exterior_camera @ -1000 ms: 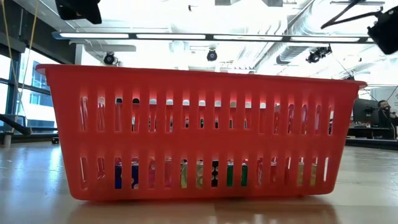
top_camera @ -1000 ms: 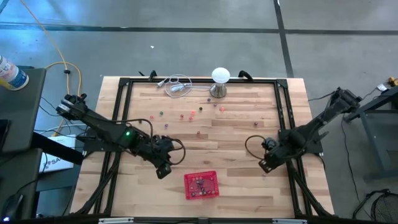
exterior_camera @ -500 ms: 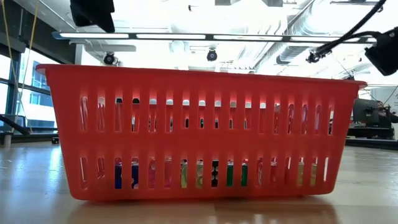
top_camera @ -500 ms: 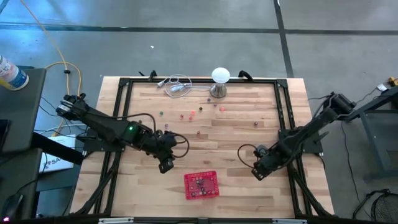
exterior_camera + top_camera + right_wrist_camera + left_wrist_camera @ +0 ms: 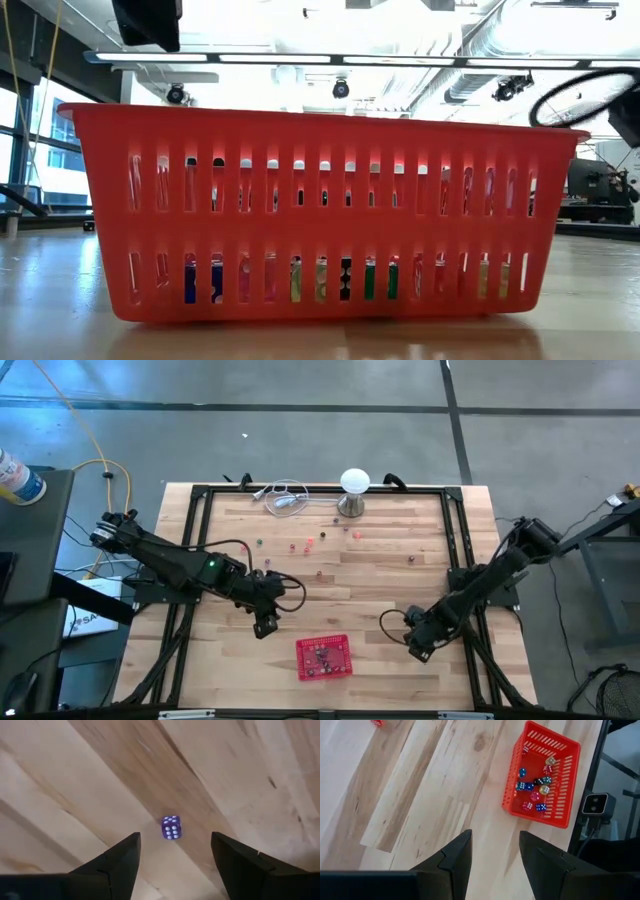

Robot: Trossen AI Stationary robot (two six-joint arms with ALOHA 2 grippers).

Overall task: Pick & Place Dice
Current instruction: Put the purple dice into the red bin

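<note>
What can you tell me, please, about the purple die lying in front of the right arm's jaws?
The purple die is a small cube with white pips, glossy like plastic. It shows two pipped faces, one turned up toward the camera with what looks like six pips. It lies flat on the bare wooden table, alone, with no other dice beside it. The right gripper hangs above with jaws open on either side; nothing but the table touches the die.
</note>
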